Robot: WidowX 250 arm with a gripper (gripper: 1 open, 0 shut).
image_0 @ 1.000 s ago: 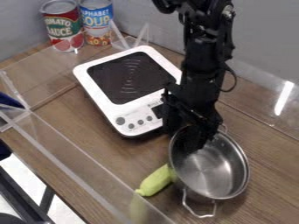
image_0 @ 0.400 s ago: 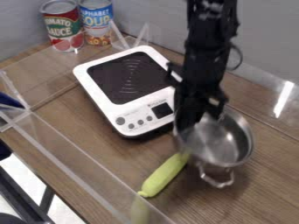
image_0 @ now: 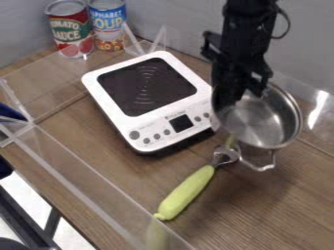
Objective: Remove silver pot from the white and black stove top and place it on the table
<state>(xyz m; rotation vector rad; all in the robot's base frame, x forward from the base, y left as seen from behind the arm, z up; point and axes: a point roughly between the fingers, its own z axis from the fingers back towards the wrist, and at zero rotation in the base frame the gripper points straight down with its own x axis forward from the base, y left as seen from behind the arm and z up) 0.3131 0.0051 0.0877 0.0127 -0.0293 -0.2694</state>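
Note:
The silver pot (image_0: 271, 119) hangs tilted in the air just right of the stove top (image_0: 141, 90), its open side facing the camera. My gripper (image_0: 232, 101) comes down from above and is shut on the pot's left rim. The white stove top with its black glass centre lies bare on the brown table (image_0: 85, 156), button panel toward the front. Part of the pot's rim is hidden behind the gripper's fingers.
A small metal scoop (image_0: 228, 156) with a yellow-green handle (image_0: 186, 192) lies on the wood below the pot. Two food cans (image_0: 86, 26) stand at the back left. Clear acrylic walls (image_0: 98, 200) run along the table's edges.
The gripper closed on the pot's rim, then lifted it up and to the right, tilting it. More of the scoop beneath it has come into view.

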